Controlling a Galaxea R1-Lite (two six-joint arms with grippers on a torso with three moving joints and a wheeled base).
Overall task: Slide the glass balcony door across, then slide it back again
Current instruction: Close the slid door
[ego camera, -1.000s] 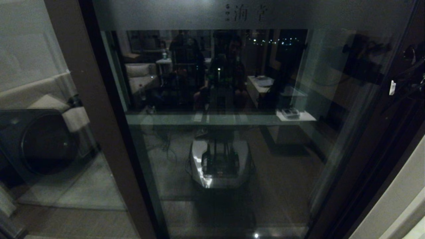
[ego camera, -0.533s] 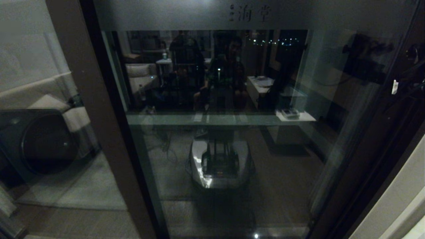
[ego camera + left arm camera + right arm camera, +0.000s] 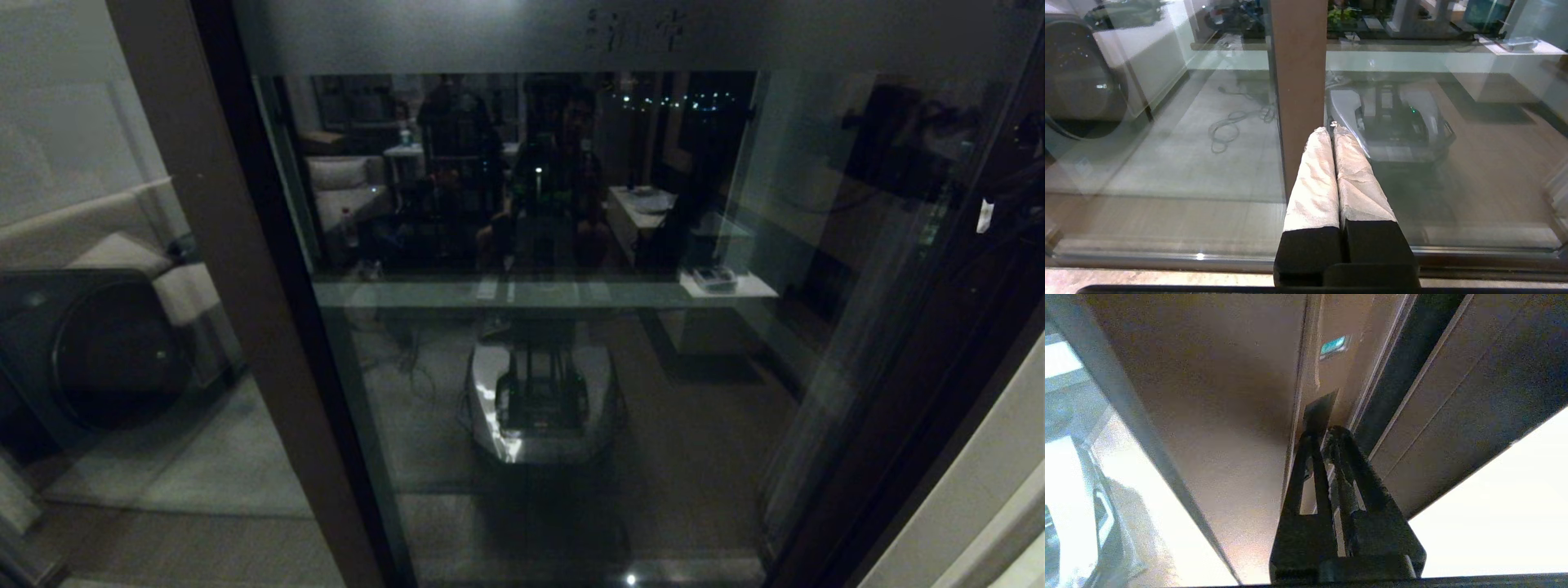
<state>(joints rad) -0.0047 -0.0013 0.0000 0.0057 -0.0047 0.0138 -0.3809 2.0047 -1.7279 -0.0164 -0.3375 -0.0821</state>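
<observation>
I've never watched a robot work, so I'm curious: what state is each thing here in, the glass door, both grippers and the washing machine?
glass balcony door: upright in its track; fully shut or not, cannot tell.
right gripper: shut, fingertips at the door's slot handle.
left gripper: shut, empty, tips near a brown stile.
washing machine: round door looks shut.

One glass balcony door (image 3: 571,245); two grippers, left gripper (image 3: 1331,130) and right gripper (image 3: 1323,435); one washing machine (image 3: 90,351).
</observation>
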